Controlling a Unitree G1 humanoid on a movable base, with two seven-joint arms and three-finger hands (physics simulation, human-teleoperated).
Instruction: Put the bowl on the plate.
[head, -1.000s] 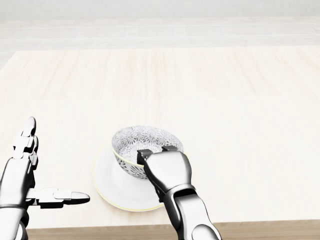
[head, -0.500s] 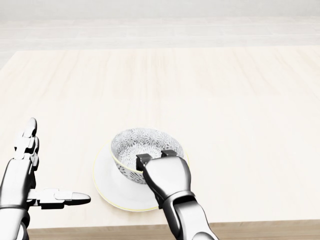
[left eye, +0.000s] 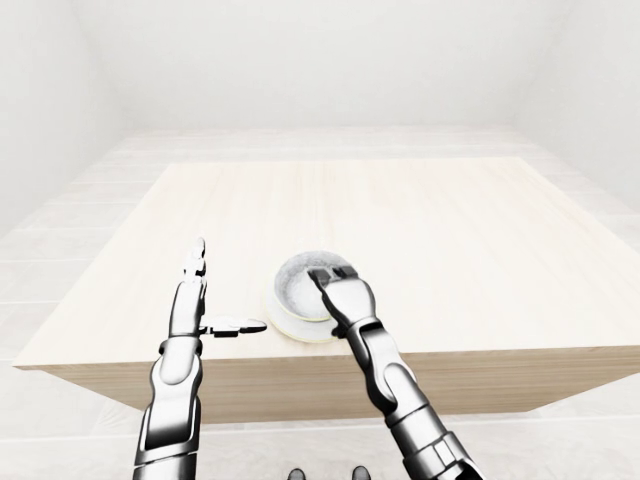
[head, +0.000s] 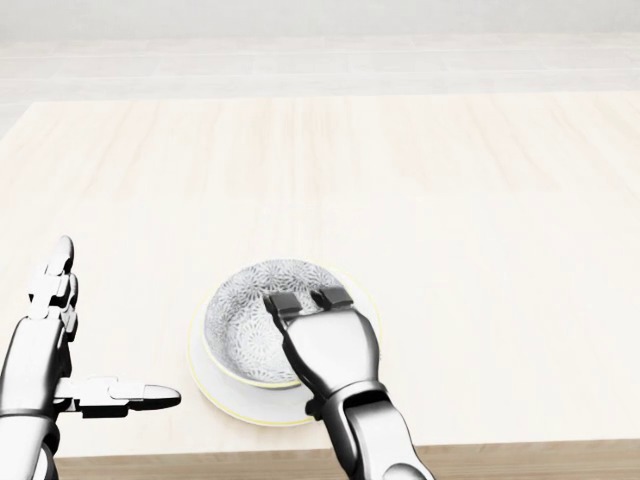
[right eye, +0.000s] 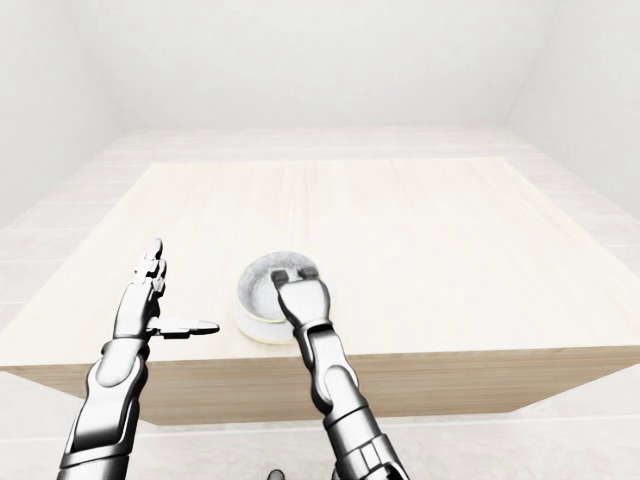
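Head view: right hand (head: 307, 300) has let go of bowl (head: 245, 315), which rests on plate (head: 238, 402), fingers open over it; left hand (head: 42, 358) is idling open at left. Next, prob.: lift off w/o tipping.

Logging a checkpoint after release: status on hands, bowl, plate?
Left hand open, apart from plate. Right hand over bowl, fingers open. Bowl sits on plate. Nothing in the way.

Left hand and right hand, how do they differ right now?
The left hand is flat open, fingers straight, thumb out sideways; the right hand has its fingers opened above the bowl. The left hand holds nothing and stands apart from the plate, at the head view's left; the right hand is above it. Both are silver.
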